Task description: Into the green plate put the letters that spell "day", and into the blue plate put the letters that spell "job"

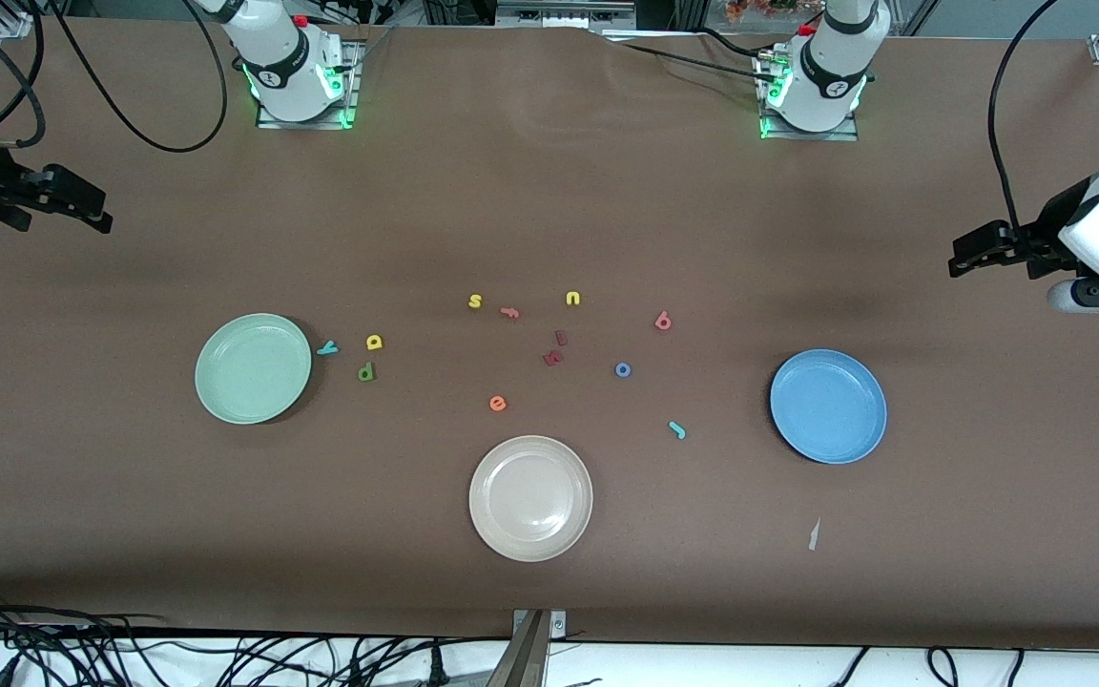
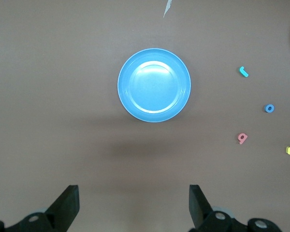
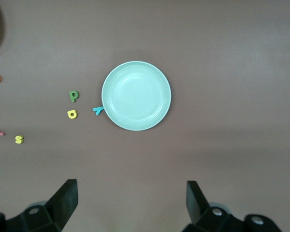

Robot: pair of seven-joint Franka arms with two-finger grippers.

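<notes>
Both claws, left claw [image 2: 133,205] and right claw [image 3: 131,203], hang wide open, empty (beige plate [image 1: 530,497] sits between plates).

You see two white, rounded arms on square metal base plates glowing green, each with a red button near the base, trailing black cables, and ending in black two-finger grippers with wedge-shaped fingers.

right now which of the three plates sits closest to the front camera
The beige plate. It lies lower in the front view than the green plate and the blue plate, between them and below the scattered letters.
</notes>
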